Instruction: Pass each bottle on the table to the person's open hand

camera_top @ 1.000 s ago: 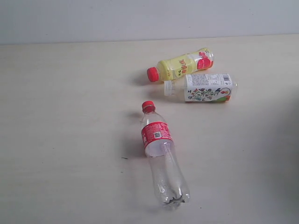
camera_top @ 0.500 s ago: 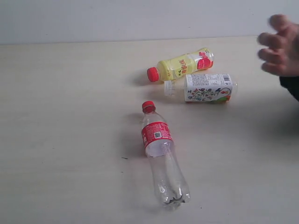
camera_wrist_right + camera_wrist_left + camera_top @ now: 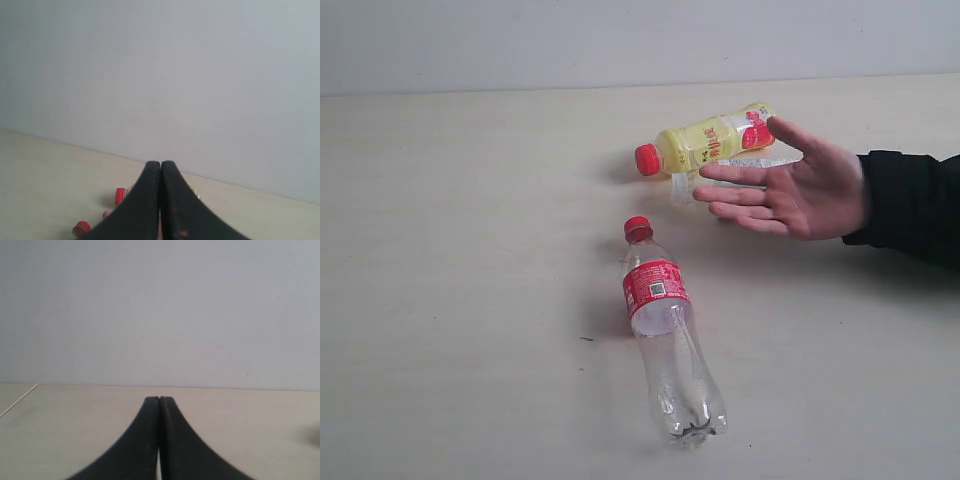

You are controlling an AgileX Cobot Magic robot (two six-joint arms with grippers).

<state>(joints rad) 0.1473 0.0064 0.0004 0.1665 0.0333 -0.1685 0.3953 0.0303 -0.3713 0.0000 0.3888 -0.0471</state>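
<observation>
Three bottles lie on their sides on the table (image 3: 460, 250). The clear one with red cap and label (image 3: 665, 330) is nearest, in the middle. The yellow bottle with red cap (image 3: 705, 140) lies farther back. Behind the hand (image 3: 800, 190), only the floral bottle's white cap (image 3: 681, 187) and a sliver of its body show. The hand is open, palm up, reaching in from the right with its black sleeve (image 3: 910, 205). Neither gripper appears in the exterior view. My left gripper (image 3: 159, 400) and right gripper (image 3: 161, 164) are shut and empty, well above the table.
A plain pale wall runs behind the table's far edge (image 3: 520, 90). In the right wrist view two red caps (image 3: 120, 196) (image 3: 81, 228) show past the black fingers (image 3: 140, 210). A tiny dark speck (image 3: 586, 339) lies left of the clear bottle.
The person's hand came in from the right edge and now rests open, palm up, over the floral bottle, hiding most of it. The bottles have not moved.
</observation>
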